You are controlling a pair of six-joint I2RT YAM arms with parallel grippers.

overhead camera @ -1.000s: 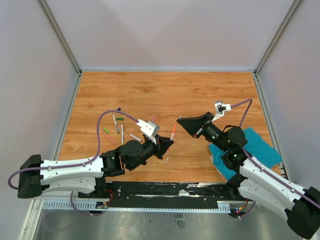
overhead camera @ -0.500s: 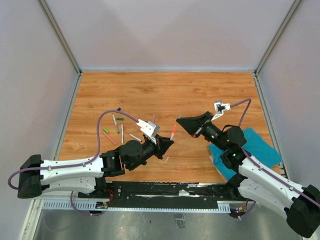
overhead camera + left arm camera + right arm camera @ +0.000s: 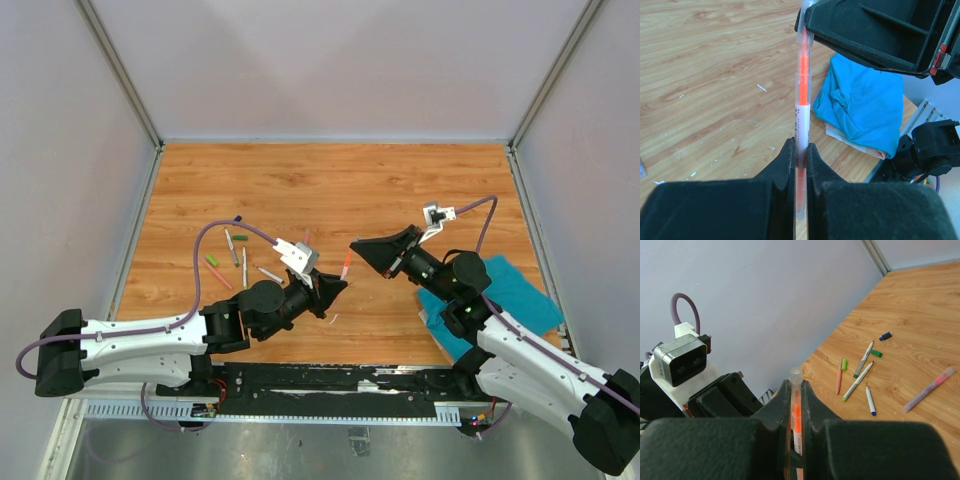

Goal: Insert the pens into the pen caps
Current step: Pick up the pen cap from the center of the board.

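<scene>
An orange pen is held in the air between both grippers. My left gripper is shut on its pale barrel, seen in the left wrist view. My right gripper is shut on the clear cap end, with the orange tip showing inside the cap; its fingertips hold the pen between them in the right wrist view. Several other pens lie on the table at the left. A dark blue cap and a green cap lie near them.
A teal cloth lies at the right under my right arm, also in the left wrist view. A pink capped pen lies apart from the cluster. Grey walls enclose the wooden table.
My right gripper has shifted slightly left, toward the left gripper, along the orange pen. The left arm has not moved.
</scene>
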